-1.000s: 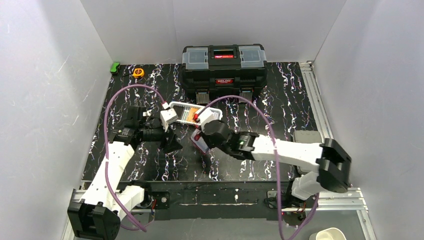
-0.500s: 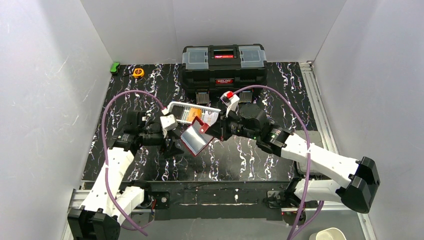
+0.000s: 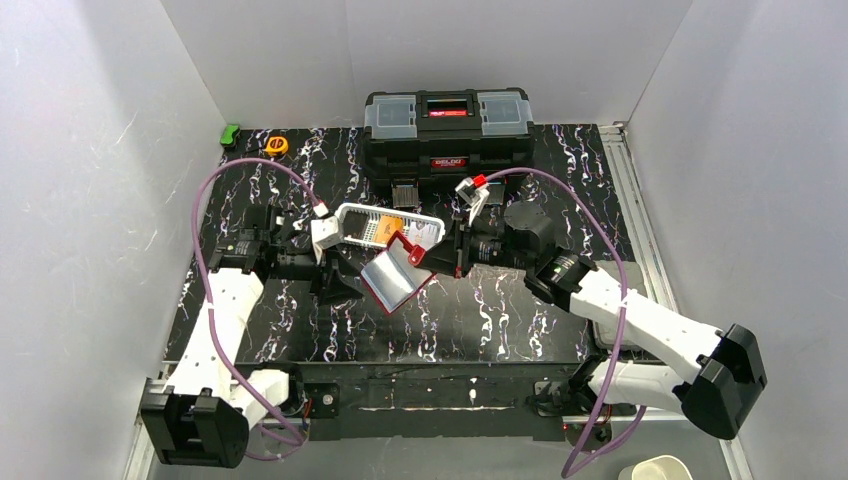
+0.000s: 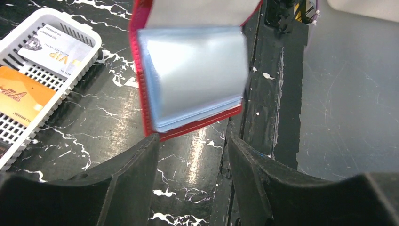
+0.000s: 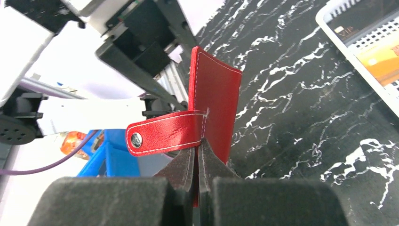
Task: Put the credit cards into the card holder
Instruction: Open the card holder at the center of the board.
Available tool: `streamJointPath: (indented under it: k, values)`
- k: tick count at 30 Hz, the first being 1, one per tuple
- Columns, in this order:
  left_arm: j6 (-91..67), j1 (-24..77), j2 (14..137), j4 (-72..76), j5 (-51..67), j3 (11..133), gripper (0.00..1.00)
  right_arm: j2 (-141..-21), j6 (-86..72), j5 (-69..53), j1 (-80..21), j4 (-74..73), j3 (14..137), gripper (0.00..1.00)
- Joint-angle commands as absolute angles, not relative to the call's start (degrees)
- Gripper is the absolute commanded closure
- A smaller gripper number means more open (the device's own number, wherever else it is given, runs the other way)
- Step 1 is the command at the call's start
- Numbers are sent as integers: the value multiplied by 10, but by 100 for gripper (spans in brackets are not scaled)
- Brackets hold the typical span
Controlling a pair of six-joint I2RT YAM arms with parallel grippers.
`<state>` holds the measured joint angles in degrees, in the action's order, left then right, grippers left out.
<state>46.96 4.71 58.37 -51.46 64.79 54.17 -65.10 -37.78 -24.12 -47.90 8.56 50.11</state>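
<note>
A red leather-like folding card holder (image 3: 398,278) is held off the black, white-veined table top (image 3: 520,320). It is opened out, and its clear grey-blue inner pockets are turned towards the left arm. It is clamped at its upper red flap by the right gripper (image 5: 197,151), whose jaws are pressed flat on the leather just under the snap tab (image 5: 162,134). The tab sticks out sideways with its metal stud showing.

The left gripper (image 4: 190,147) is set just below the holder's lower stitched edge. Its black fingers (image 4: 134,165) are spread apart and nothing is held between them. Whether a fingertip touches that edge cannot be told, since the holder is blurred in the left wrist view.

A white mesh plastic basket (image 3: 345,210) lies just behind the holder. In it an orange plastic credit card (image 4: 19,99) and a pale grey one marked VIP (image 4: 59,44) are laid flat, side by side.

A big black plastic toolbox (image 3: 447,140) stands near the far edge of the table, close behind the basket's far rim, so little room is left there. Bare table top is left between the holder and the near edge, and more towards the right edge.
</note>
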Motion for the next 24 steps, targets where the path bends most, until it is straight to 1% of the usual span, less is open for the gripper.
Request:
streamJointPath:
  k: [1, 4, 7, 10, 14, 19, 24]
  values:
    - [553, 19, 594, -603, 698, 575, 46, -625, -405, -301, -470, 152, 504, 99]
    - [551, 18, 597, -586, 695, 568, 47, -625, -429, -318, -461, 183, 497, 99]
    - [499, 18, 578, -516, 678, 547, 48, -624, -441, -331, -455, 198, 495, 99]
    - [446, 18, 559, -469, 689, 534, 48, -623, -449, -343, -452, 208, 496, 99]
    - [448, 18, 570, -487, 708, 548, 49, -627, -457, -355, -449, 218, 496, 99]
    - [469, 14, 568, -497, 678, 546, 50, -628, -464, -363, -446, 224, 495, 99]
    - [437, 11, 559, -460, 645, 530, 50, -627, -466, -368, -445, 224, 494, 99]
